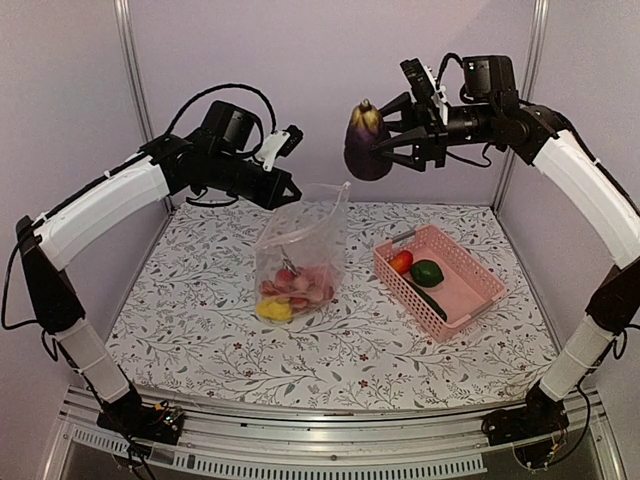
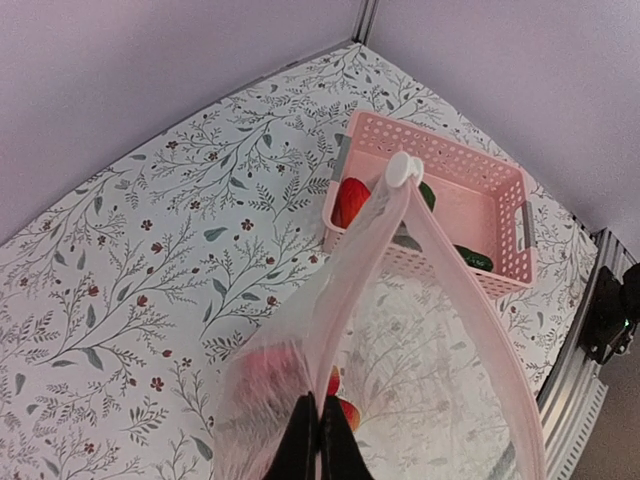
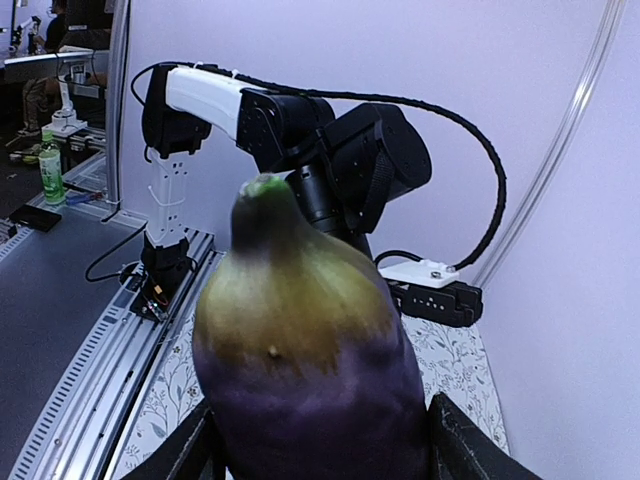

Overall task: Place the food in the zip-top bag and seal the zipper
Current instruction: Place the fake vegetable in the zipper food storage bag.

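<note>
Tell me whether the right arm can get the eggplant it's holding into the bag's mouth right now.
Probably yes. The left gripper holds the zip-top bag up, mouth open, and nothing sits between it and the eggplant in the right gripper.

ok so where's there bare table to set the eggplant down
Widest bare cloth lies left of the bag, out to the left edge. Another strip runs along the near edge, in front of bag and basket. Crowded: the narrow gap between bag and basket, and the basket itself.
</note>
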You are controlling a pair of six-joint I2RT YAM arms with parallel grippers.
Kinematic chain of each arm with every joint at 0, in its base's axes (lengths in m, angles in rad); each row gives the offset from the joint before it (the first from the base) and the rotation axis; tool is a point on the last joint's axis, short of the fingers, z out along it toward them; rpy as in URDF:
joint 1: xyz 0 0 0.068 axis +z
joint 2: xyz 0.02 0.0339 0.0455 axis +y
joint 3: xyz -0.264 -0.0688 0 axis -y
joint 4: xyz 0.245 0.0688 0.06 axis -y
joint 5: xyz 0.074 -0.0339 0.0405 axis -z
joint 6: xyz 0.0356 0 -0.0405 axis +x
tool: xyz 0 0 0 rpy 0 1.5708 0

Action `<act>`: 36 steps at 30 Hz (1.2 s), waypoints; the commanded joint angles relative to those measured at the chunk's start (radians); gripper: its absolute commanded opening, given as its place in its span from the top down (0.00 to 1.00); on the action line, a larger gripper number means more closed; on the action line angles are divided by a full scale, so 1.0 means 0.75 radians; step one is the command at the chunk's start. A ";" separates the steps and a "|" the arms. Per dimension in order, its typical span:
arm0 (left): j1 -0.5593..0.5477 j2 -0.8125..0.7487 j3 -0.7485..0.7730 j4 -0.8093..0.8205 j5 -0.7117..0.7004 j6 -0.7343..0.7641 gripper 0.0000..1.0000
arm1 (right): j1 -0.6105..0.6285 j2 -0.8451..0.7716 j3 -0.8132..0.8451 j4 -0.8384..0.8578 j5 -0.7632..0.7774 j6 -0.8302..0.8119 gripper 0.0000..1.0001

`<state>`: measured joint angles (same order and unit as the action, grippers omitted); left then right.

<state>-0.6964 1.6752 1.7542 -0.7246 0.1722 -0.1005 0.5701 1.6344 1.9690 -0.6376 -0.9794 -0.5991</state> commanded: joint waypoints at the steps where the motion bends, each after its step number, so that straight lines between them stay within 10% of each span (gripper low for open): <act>1: 0.020 0.022 0.027 0.028 0.035 -0.005 1.00 | 0.074 0.120 0.023 0.186 -0.180 0.200 0.60; 17: 0.038 -0.043 -0.039 0.068 0.071 -0.015 1.00 | 0.170 0.395 -0.009 0.376 -0.175 0.250 0.53; 27: 0.071 -0.070 -0.076 0.098 0.082 -0.008 1.00 | 0.170 0.312 -0.104 0.347 0.054 0.252 0.08; 36: 0.076 -0.068 -0.060 0.098 0.120 -0.009 1.00 | 0.218 0.209 0.012 -0.049 0.213 -0.027 0.20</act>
<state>-0.6525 1.6474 1.7115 -0.6777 0.2375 -0.1055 0.6979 1.8549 1.9442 -0.5018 -0.9283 -0.4751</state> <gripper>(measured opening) 0.005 0.832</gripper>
